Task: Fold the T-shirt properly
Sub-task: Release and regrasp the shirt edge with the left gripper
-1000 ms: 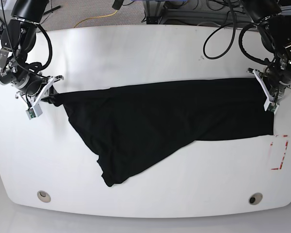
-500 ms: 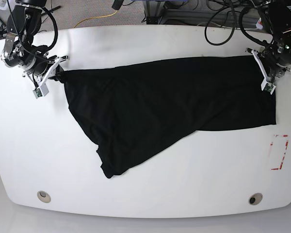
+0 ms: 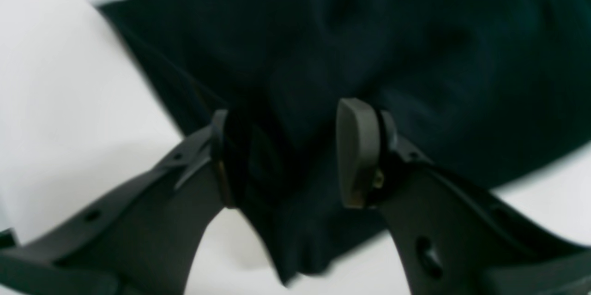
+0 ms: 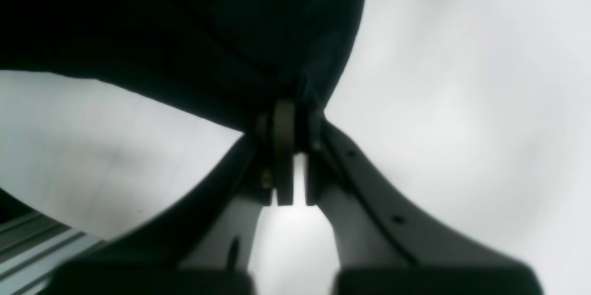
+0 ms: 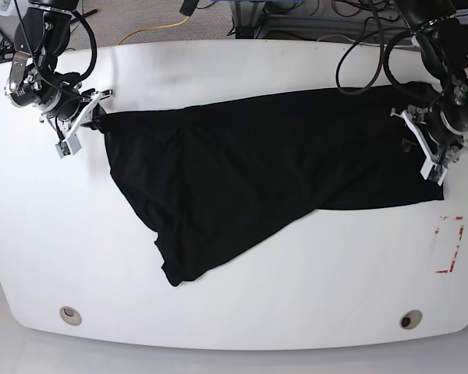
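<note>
Though spread across the table (image 5: 242, 304), T-shirt (image 5: 249, 179) plain black, no legible print.

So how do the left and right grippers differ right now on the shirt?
The left gripper has its jaws apart, with T-shirt cloth below them; the right gripper has its jaws pinched shut on a bunched corner. In the base view the left sits at the shirt's right end, the right at its left end. Both are at the shirt's far edge over the white table.
</note>
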`<state>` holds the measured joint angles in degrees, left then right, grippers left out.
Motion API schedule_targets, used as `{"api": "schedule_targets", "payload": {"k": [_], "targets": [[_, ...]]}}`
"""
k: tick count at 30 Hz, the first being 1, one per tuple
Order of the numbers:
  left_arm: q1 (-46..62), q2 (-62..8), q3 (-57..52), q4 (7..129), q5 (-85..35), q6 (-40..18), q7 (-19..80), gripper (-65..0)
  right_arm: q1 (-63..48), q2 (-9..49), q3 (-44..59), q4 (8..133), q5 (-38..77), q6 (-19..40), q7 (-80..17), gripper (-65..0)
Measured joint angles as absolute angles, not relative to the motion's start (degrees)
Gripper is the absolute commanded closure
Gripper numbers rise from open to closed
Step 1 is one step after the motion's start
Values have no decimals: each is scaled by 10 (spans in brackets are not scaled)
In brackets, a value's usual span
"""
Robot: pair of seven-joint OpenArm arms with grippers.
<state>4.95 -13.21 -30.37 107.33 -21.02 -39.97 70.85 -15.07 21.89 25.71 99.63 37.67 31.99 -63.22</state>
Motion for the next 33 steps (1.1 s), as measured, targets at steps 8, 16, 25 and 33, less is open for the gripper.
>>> {"api": "schedule_targets", "payload": {"k": [8,16,25,33], "targets": [[-22,-133,-303,933,-200,-400,709,-285,-140,204,256,996,376,319,-632,0],[-31,-147,-304,840,-197,-400,707,-282,-139,201,256,996,377,316,-632,0],[-29,-147,-304,835,-197,-399,676,-282,-139,199,256,996,377,316,-632,0],[-30,-147,-305,800,-200,-399,673,-281,-139,199,256,996,377,316,-632,0]]}}
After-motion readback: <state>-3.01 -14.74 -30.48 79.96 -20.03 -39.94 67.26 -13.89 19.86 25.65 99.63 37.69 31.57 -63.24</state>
